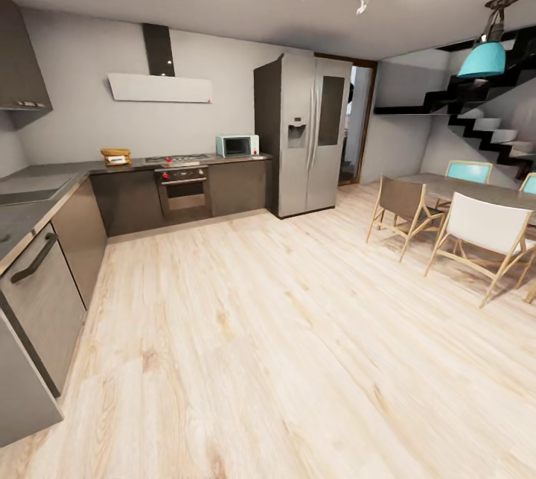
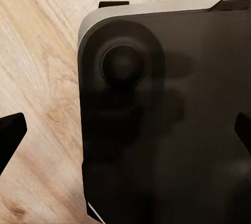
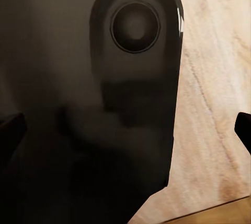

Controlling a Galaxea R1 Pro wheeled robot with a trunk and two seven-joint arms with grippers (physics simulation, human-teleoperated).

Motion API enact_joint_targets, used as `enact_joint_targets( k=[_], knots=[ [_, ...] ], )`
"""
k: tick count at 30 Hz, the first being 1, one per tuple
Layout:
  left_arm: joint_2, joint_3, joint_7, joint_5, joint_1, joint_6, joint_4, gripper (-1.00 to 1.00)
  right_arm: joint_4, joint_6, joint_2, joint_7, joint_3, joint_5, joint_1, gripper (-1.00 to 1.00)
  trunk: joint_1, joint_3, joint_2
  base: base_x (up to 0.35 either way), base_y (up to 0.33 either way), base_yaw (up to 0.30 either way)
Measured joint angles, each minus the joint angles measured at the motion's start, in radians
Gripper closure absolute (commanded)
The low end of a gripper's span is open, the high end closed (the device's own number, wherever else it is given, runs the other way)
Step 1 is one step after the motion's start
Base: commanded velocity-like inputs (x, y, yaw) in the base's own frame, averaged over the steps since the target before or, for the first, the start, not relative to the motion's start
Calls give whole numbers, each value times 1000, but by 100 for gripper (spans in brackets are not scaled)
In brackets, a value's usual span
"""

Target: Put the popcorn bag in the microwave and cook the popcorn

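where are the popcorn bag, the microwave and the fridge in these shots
popcorn bag (image 1: 115, 157), head view, on its tan front by the label
microwave (image 1: 237, 145), head view, on its dark glass door
fridge (image 1: 313, 132), head view, on its steel front doors

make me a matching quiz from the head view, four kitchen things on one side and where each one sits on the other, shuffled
Things:
1. popcorn bag
2. microwave
3. fridge
4. hanging lamp

Places:
A. standing on the floor just right of the countertop's end
B. on the countertop, left of the gas hob
C. above the dining table
D. on the countertop, right of the gas hob

Pairs: 1-B, 2-D, 3-A, 4-C
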State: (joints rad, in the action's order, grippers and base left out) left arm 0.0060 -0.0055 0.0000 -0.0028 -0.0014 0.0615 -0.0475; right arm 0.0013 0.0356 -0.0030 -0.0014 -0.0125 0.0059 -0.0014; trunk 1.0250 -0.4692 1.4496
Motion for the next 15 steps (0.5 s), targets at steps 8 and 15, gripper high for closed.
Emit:
enact_joint_targets(
  k=[8,15],
  knots=[
    [0,0,0,0,0,0,0,-100,0,0,0,0,0,0,0,-100,0,0,0,0,0,0],
    [-2,1,0,1,0,0,0,-100,0,1,0,0,1,1,0,-100,0,0,0,1,0,0]
  ],
)
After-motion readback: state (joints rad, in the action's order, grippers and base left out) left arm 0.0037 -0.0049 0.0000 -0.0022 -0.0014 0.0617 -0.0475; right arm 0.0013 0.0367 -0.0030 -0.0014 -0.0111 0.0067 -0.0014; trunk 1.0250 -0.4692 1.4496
